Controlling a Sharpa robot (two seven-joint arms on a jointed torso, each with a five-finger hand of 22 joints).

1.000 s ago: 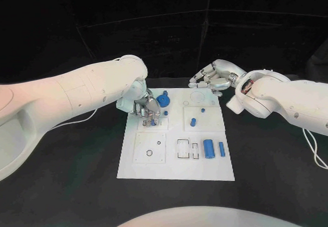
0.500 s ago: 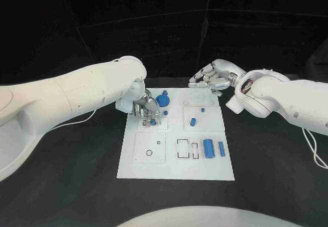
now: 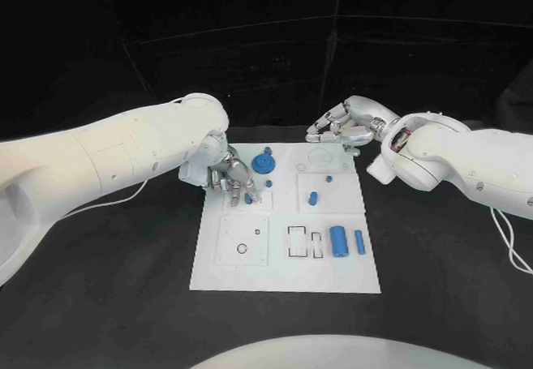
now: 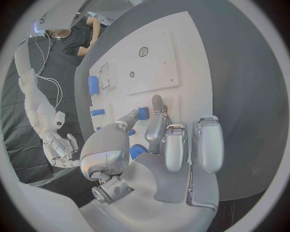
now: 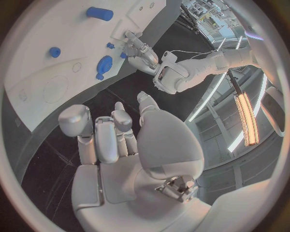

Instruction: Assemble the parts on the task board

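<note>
Small blue plastic peg (image 4: 142, 113): probably light, stiff, slippery; best pinched at its sides. Silver left hand (image 3: 234, 183) above it, grasp unclear; silver right hand (image 3: 341, 127) part open, empty.

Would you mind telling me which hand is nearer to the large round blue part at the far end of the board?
Left. The left hand is right beside the round blue part; the right hand hovers beyond the board's far edge.

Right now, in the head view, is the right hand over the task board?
No: the right hand hovers over the black table just beyond the task board's far edge.
</note>
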